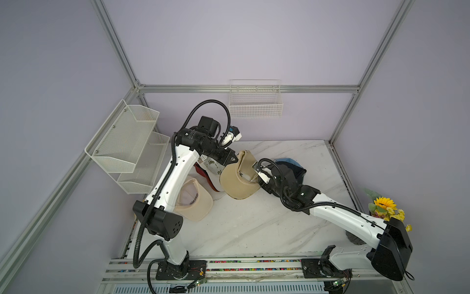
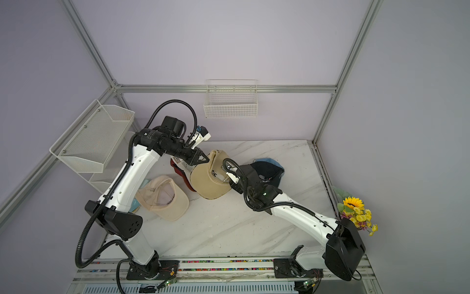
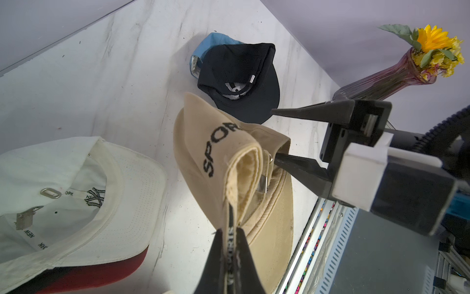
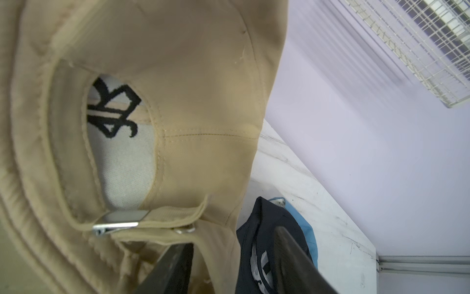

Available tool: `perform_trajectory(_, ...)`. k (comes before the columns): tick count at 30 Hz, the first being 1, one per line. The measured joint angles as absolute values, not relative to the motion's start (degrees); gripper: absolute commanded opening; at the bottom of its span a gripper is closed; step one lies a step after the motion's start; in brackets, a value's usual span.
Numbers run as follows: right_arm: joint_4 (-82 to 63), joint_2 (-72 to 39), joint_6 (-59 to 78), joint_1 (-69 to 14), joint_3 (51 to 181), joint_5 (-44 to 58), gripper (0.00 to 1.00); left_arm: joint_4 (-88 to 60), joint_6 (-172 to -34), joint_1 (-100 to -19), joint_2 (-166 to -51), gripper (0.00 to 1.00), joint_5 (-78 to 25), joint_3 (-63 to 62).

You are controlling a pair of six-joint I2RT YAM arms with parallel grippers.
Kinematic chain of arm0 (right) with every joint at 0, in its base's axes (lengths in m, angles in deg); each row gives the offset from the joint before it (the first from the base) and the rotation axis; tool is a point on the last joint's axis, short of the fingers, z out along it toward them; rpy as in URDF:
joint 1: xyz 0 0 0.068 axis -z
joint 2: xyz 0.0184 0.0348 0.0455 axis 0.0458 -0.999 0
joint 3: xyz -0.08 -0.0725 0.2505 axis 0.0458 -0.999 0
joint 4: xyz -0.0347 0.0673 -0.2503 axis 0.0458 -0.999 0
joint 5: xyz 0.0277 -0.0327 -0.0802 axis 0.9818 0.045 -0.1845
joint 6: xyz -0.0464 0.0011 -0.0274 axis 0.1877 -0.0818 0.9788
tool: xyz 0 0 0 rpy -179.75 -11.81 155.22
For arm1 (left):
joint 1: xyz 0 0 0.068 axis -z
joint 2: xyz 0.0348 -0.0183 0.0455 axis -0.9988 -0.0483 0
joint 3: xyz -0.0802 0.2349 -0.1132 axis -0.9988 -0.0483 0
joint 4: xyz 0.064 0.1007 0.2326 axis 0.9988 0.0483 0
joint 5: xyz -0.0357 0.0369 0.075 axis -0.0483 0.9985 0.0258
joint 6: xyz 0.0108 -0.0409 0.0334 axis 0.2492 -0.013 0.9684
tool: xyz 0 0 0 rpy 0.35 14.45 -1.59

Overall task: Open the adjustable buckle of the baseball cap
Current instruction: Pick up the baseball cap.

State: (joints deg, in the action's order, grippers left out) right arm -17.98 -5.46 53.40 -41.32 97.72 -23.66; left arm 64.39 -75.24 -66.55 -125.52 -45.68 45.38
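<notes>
Buckle (image 4: 118, 224): silver clasp on the back strap, flap apparently closed; lever its free edge up rather than tugging the strap
Cap (image 1: 236, 178): tan, held up over the middle of the desk (image 1: 254, 229), between both arms
Right fingers (image 3: 300, 166): spread; one tip just beside the clasp; best slid under the flap
Left fingers (image 3: 215, 267): pinching the cap's lettered band; should hold it taut
</notes>
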Motion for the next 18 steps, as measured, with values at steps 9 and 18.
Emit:
perform_trajectory(9, -13.87, -5.07, 52.81, -41.54, 96.52, -23.55, 0.00, 62.80, -75.11, -66.55, -120.40, 0.00, -46.62, 40.75)
perform_trajectory(18, -5.98, 4.09, 52.24, -41.76, 92.45, -23.73, 0.00, 58.10, -75.37, -66.52, -116.99, 0.28, -46.19, 35.79)
